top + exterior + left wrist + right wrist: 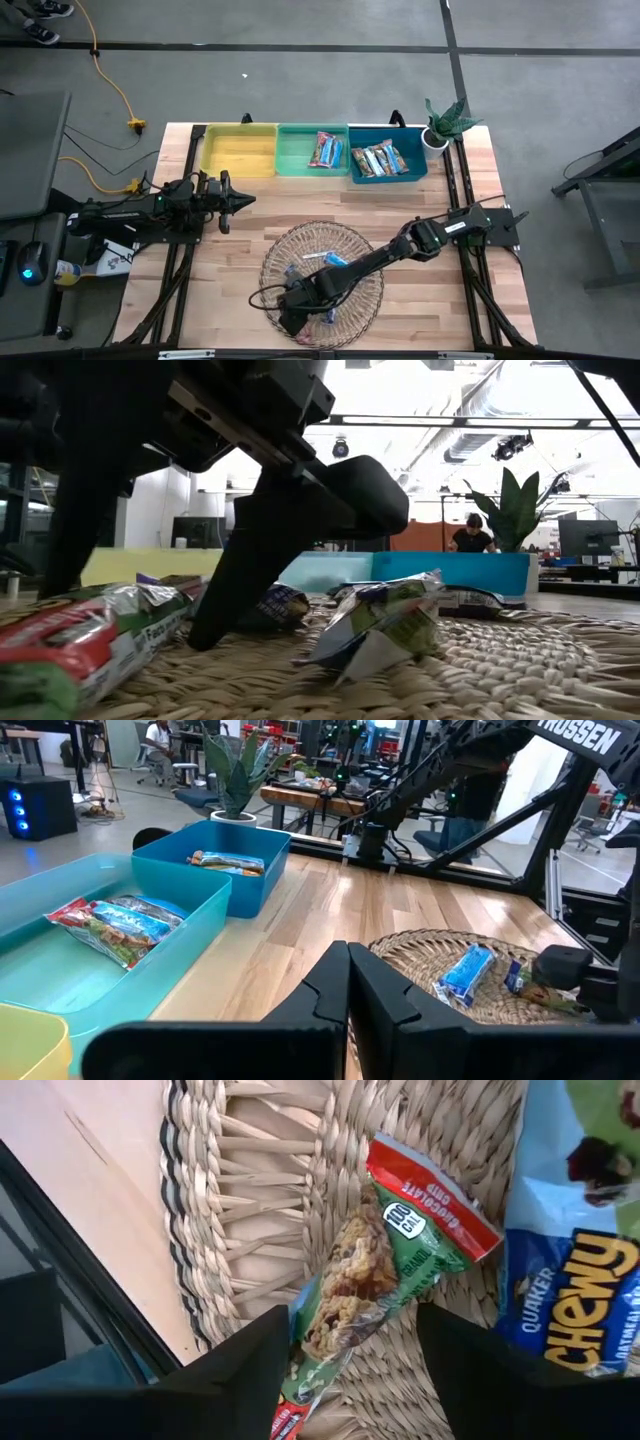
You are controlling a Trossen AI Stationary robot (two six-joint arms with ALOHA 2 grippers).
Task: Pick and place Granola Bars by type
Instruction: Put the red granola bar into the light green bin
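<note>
You will find the right gripper (350, 1355) lowered into the woven basket (360, 250) at the near side of the desk (440, 300), jaws open astride a red-and-green granola bar (385, 1275) lying flat between them, while the left gripper (240, 200) waits closed, far left.

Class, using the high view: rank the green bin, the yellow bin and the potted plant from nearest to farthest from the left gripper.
From the left gripper:
1. Yellow bin, directly beyond it.
2. Green bin, middle of the row.
3. Potted plant, far right corner.
</note>
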